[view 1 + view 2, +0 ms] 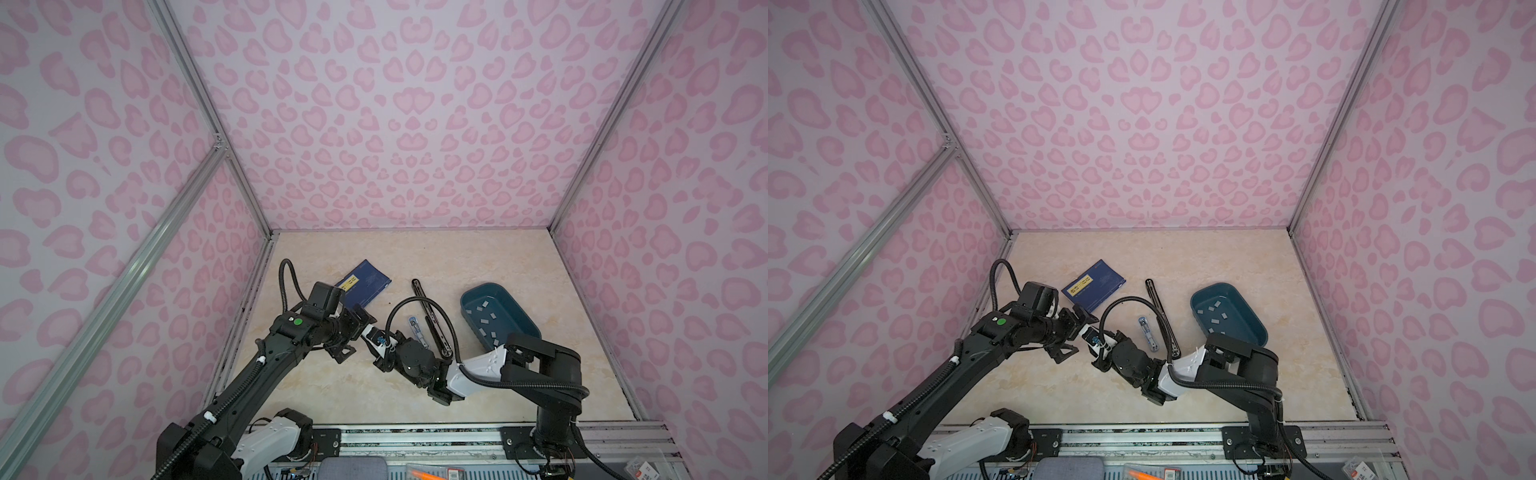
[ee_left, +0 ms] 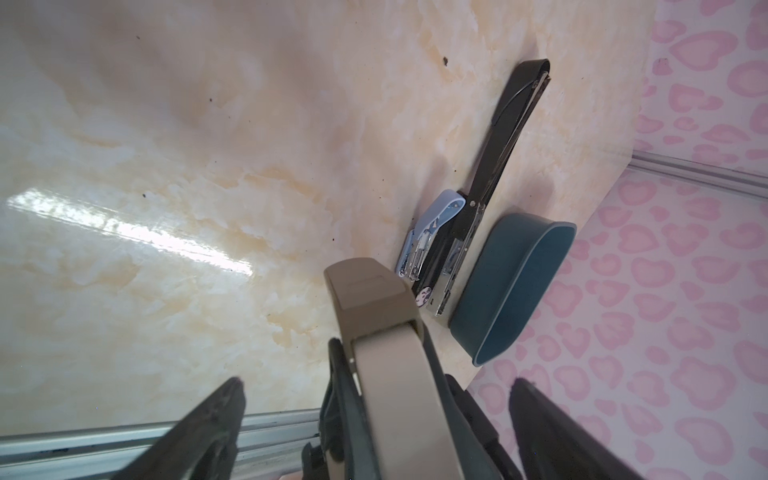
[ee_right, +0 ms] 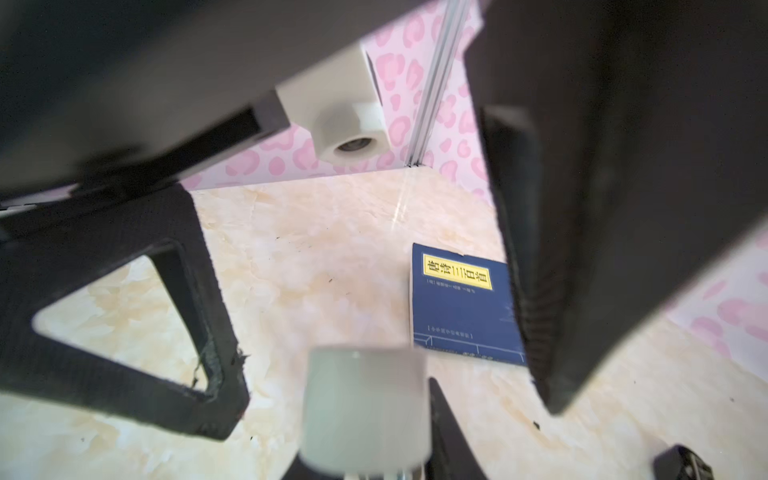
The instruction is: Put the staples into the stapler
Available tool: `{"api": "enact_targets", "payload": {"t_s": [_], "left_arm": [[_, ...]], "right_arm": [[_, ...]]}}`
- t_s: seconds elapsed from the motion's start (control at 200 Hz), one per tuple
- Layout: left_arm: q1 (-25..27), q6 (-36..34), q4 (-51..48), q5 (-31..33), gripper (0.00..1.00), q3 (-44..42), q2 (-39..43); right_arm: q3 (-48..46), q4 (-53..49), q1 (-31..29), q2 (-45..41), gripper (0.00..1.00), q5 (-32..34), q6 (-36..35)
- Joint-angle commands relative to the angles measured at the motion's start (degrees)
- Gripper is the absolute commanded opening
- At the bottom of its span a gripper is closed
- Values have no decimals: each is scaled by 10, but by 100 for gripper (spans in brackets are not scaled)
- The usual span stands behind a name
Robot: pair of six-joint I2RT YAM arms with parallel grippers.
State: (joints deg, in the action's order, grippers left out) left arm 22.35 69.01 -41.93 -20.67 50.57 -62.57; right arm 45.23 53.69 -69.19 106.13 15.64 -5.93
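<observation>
1. The left arm (image 1: 266, 365) is built of black links, with a white base shell (image 1: 270, 440) at its root.
2. A round green sticker (image 1: 296, 321) marks its wrist housing.
3. A black ribbed hose (image 1: 281, 276) runs along it, bound with white ties (image 1: 261, 360).
4. The right arm (image 1: 552, 374) is black too, with a white forearm shell (image 1: 478, 368) dotted with small holes.
5. It has a ribbed cable (image 1: 417, 299) of the same kind.
6. The left tool (image 1: 355, 336) has matte black fingers (image 3: 83, 224) with a triangular cut-out.

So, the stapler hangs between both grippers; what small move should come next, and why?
Probably draw the left gripper straight back. Its fingers stand wide open, with a gap on each side of the stapler. The right gripper appears to hold the stapler off the table, so the left has no grip there.
</observation>
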Motion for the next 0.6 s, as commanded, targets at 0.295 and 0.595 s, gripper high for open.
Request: {"api": "enact_targets", "payload": {"t_s": [0.295, 0.595], "left_arm": [[-68, -42, -46, 283, 97, -15, 92], [-68, -300, 153, 363, 97, -168, 247]], "right_arm": [[93, -520, -3, -54, 18, 60, 325], [167, -684, 40, -31, 18, 6, 392]]}}
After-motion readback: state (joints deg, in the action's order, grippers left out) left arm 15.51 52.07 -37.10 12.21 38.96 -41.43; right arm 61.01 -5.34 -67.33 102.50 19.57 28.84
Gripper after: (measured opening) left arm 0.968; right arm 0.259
